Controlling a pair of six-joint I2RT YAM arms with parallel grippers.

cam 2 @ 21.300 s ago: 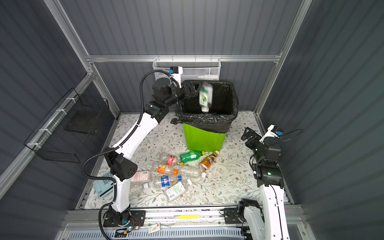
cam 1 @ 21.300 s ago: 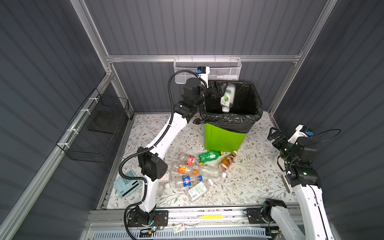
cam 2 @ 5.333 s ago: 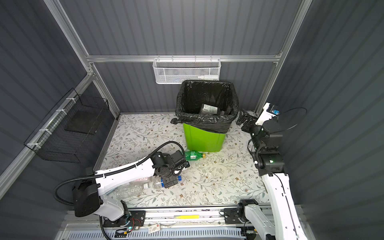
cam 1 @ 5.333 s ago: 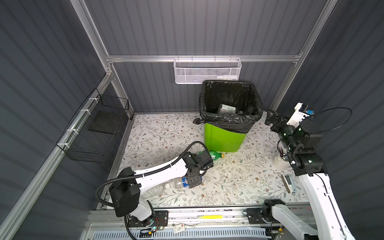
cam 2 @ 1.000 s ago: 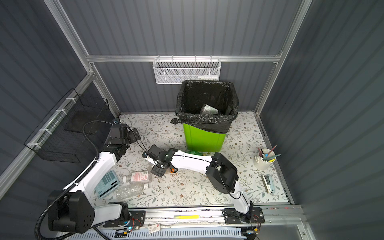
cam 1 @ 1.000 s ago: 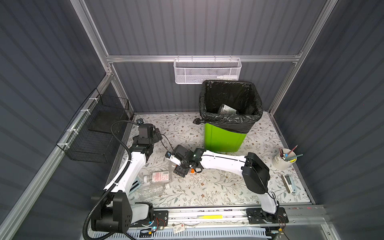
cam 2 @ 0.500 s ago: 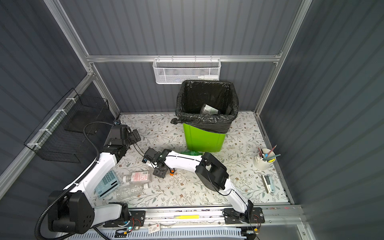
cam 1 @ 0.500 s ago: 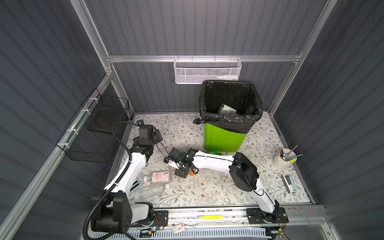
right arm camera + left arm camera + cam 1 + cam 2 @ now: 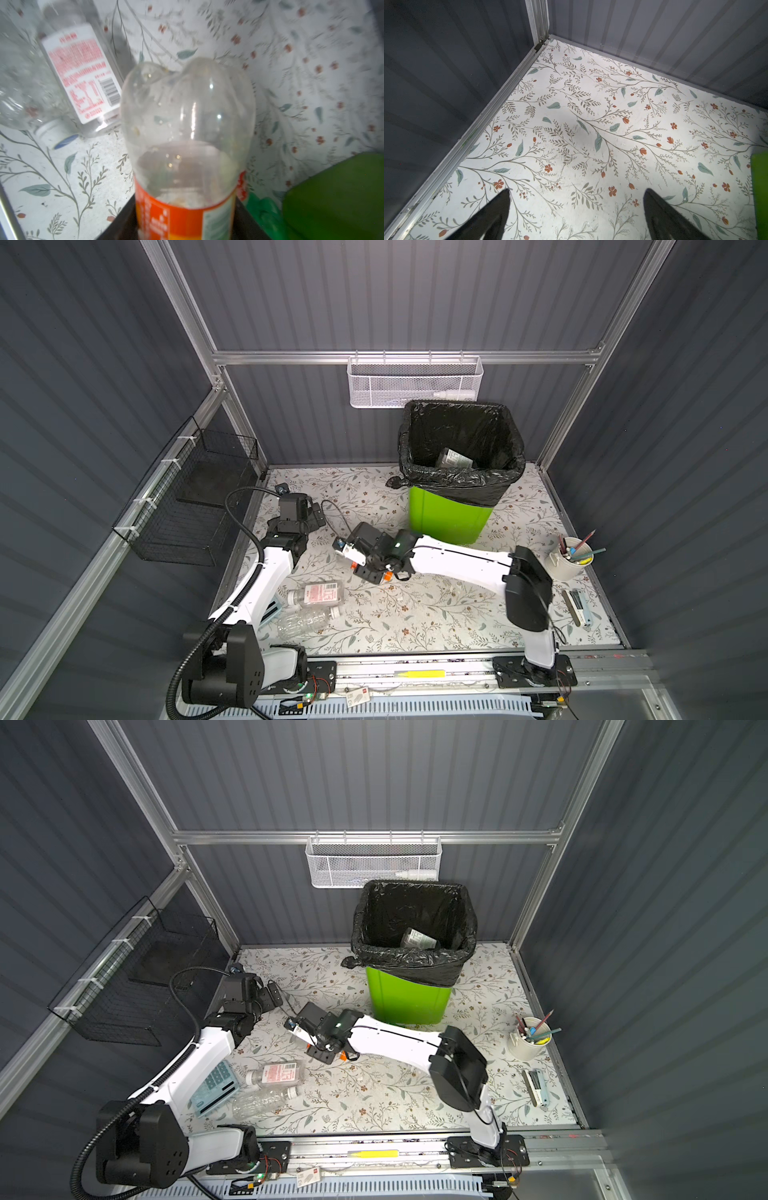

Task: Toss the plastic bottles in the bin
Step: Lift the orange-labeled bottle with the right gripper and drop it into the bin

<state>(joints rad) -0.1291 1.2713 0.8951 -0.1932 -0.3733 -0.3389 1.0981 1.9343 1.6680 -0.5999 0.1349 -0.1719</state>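
My right gripper [image 9: 372, 570] pinches the orange-label bottle [image 9: 187, 124] above the mat [image 9: 415, 614] near the bin [image 9: 449, 516], a red-label bottle [image 9: 318, 593] and a clear bottle [image 9: 305, 620] lie close by, and my left gripper [image 9: 576, 191] hangs spread.

The left arm stretches toward the rear left corner, its left end effector [image 9: 576, 193] spread wide and empty. The right arm reaches low across the middle, its right end effector [image 9: 376, 572] clamping an orange-labelled bottle [image 9: 187, 124].

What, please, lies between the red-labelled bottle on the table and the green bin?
The right gripper, closed on an orange-labelled bottle, sits between the red-labelled bottle and the bin; both top views show it.
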